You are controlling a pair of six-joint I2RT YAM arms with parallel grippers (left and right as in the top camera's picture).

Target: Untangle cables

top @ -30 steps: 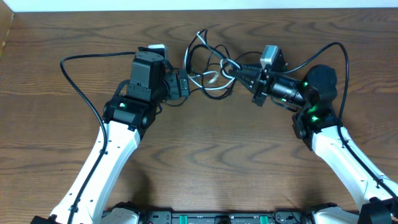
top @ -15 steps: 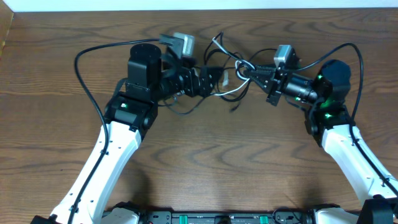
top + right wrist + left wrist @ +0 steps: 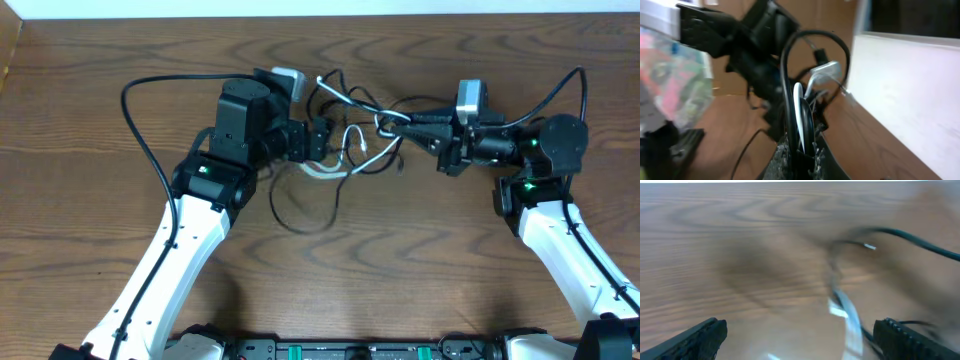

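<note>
Several cables (image 3: 328,172) are pinched in the right claw (image 3: 800,150) while the left claw (image 3: 800,332) stands spread wide; pulling sideways could cinch the knot tighter.

Tangled cables (image 3: 350,140), seemingly above table (image 3: 400,270)

A dark brown wood-grain table (image 3: 400,280) under even light, a white strip (image 3: 300,7) bordering its far edge.

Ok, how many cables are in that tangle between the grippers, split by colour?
white cable: 1
black cables: at least 2; the strands overlap too much to separate further
Total: at least 3
</note>
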